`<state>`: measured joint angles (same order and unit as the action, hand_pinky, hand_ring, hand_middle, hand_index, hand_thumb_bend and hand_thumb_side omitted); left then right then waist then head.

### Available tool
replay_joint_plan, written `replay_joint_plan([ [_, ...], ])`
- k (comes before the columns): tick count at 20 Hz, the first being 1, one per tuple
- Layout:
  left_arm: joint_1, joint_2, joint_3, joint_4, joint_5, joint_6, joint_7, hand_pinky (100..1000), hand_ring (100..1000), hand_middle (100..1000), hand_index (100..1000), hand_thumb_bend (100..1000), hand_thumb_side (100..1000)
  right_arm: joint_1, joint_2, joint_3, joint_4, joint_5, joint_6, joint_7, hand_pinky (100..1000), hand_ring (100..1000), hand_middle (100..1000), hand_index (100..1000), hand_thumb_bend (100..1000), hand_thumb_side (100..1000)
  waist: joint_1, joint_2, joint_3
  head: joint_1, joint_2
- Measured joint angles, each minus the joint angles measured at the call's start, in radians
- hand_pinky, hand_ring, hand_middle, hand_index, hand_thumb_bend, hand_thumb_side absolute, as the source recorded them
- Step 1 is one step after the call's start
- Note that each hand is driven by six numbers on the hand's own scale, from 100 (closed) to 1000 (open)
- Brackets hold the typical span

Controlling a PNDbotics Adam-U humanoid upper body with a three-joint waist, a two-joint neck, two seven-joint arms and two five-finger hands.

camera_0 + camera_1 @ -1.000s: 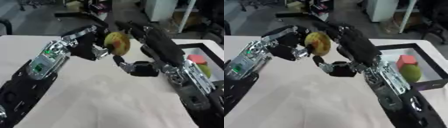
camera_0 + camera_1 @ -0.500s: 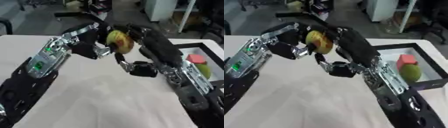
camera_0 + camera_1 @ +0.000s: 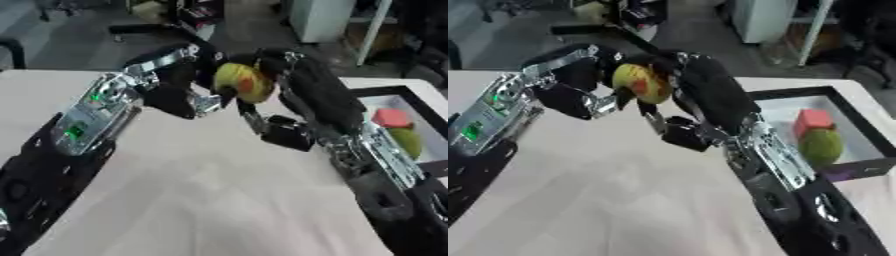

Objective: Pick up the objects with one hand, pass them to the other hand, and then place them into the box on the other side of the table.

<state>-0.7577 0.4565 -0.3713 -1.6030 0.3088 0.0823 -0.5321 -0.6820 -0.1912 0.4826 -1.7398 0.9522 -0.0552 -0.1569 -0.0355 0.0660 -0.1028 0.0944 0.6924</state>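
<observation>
A yellow fruit with a red patch (image 3: 241,82) hangs above the far middle of the beige table (image 3: 201,200), caught between both hands. My left hand (image 3: 175,95) comes in from the left, its fingers curled round the fruit's left side. From the right, my right hand (image 3: 308,92) covers the fruit's top and right side with bent fingers, its thumb below. The black-rimmed box (image 3: 798,93) with a white floor stands at the table's right edge, to the right of my right arm.
Inside the box lie a red block (image 3: 813,120) and a green fruit (image 3: 822,146). Past the table's far edge there is dark floor with furniture and a white cabinet (image 3: 756,20).
The fruit and both hands have shifted slightly right. My left hand stays on the fruit throughout; my right hand has closed on it.
</observation>
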Motion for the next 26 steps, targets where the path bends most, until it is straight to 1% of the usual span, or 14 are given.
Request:
replay_joint_plan([
  [1, 0.000, 0.000, 0.002, 0.000, -0.004, -0.003, -0.004, 485, 455, 411, 517, 298, 100, 0.000, 0.000, 0.002, 0.004, 0.006, 0.011, -0.020, 160, 316, 289, 364, 100, 100, 0.000, 0.000, 0.000, -0.001, 0.000],
  [2, 0.001, 0.000, 0.005, 0.001, -0.010, -0.008, -0.009, 508, 487, 452, 565, 498, 100, 0.000, 0.000, 0.004, 0.009, 0.011, 0.020, -0.035, 159, 315, 280, 341, 100, 100, -0.001, 0.000, 0.000, -0.002, 0.000],
  [4, 0.010, 0.001, 0.017, 0.008, -0.035, -0.019, -0.025, 546, 537, 503, 635, 808, 319, 0.002, 0.000, 0.005, 0.019, 0.016, 0.029, -0.057, 160, 314, 271, 313, 100, 100, -0.001, 0.000, 0.001, -0.005, 0.000],
  [5, 0.018, 0.001, 0.029, 0.011, -0.055, -0.028, -0.032, 549, 541, 507, 640, 833, 336, 0.005, 0.000, 0.004, 0.023, 0.016, 0.032, -0.066, 160, 314, 270, 310, 100, 100, -0.002, 0.000, 0.001, -0.007, 0.000],
  [6, 0.026, 0.002, 0.042, 0.015, -0.075, -0.037, -0.036, 566, 569, 537, 674, 1000, 440, 0.005, 0.000, 0.003, 0.027, 0.014, 0.034, -0.075, 164, 312, 262, 287, 100, 100, -0.003, 0.000, 0.001, -0.009, 0.000],
  [7, 0.035, 0.005, 0.060, 0.020, -0.097, -0.048, -0.035, 570, 573, 542, 679, 1000, 462, 0.005, -0.002, -0.002, 0.030, 0.008, 0.038, -0.085, 166, 312, 261, 282, 100, 100, -0.004, 0.000, 0.001, -0.014, 0.000],
  [8, 0.045, 0.009, 0.080, 0.026, -0.119, -0.059, -0.029, 580, 588, 565, 703, 1000, 524, 0.005, -0.006, -0.008, 0.033, -0.003, 0.043, -0.097, 180, 317, 257, 261, 100, 100, -0.005, 0.000, 0.001, -0.019, 0.000],
  [9, 0.063, 0.020, 0.111, 0.037, -0.142, -0.070, -0.018, 581, 589, 566, 704, 1000, 529, 0.007, -0.022, -0.028, 0.036, -0.018, 0.052, -0.112, 181, 317, 256, 258, 100, 100, -0.005, 0.000, 0.002, -0.026, 0.000],
  [12, 0.112, 0.057, 0.210, 0.066, -0.210, -0.094, 0.047, 578, 597, 581, 717, 1000, 617, 0.014, -0.091, -0.094, 0.054, -0.074, 0.095, -0.163, 172, 304, 241, 237, 100, 100, -0.006, 0.000, 0.003, -0.060, -0.006],
  [17, 0.219, 0.080, 0.369, 0.086, -0.279, -0.090, 0.254, 568, 597, 580, 713, 1000, 681, 0.013, -0.201, -0.209, 0.172, -0.225, 0.207, -0.275, 148, 286, 218, 223, 100, 100, -0.010, 0.000, 0.012, -0.187, -0.032],
  [20, 0.294, 0.080, 0.437, 0.068, -0.286, -0.080, 0.361, 557, 582, 562, 695, 1000, 716, 0.000, -0.251, -0.279, 0.340, -0.312, 0.278, -0.344, 141, 274, 206, 218, 100, 100, -0.010, 0.000, 0.024, -0.256, -0.039],
  [23, 0.360, 0.073, 0.495, 0.028, -0.284, -0.074, 0.439, 555, 576, 553, 689, 1000, 727, -0.046, -0.274, -0.334, 0.579, -0.387, 0.323, -0.383, 178, 301, 236, 234, 100, 100, -0.010, 0.000, 0.039, -0.298, -0.040],
  [25, 0.392, 0.051, 0.526, -0.004, -0.281, -0.072, 0.480, 556, 574, 550, 688, 1000, 729, -0.087, -0.275, -0.364, 0.749, -0.407, 0.330, -0.374, 251, 351, 298, 309, 100, 100, -0.008, 0.000, 0.054, -0.315, -0.039],
  [26, 0.404, 0.038, 0.540, -0.022, -0.279, -0.071, 0.497, 557, 576, 550, 688, 1000, 732, -0.110, -0.273, -0.378, 0.834, -0.407, 0.330, -0.364, 373, 450, 419, 527, 100, 100, -0.006, -0.001, 0.062, -0.322, -0.039],
])
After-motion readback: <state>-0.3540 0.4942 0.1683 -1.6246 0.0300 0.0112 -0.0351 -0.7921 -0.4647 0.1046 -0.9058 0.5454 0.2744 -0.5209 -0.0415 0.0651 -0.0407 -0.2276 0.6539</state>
